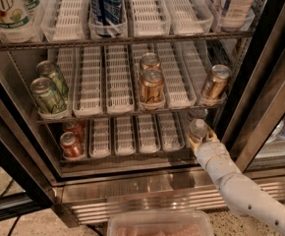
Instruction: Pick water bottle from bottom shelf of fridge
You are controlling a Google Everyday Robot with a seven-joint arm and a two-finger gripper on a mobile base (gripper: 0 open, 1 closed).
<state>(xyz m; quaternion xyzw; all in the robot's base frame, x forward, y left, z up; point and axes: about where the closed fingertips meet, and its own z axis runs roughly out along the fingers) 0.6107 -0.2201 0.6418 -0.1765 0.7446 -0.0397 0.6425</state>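
A: Where is the water bottle (198,128)?
B: At the right end of the bottom shelf (132,155) of the fridge (260,77) — the gripper (202,137) is right at it, a finger on either side.

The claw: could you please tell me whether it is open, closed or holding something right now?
Claw: at the bottle, right end of the bottom shelf; whether it grips cannot be told.
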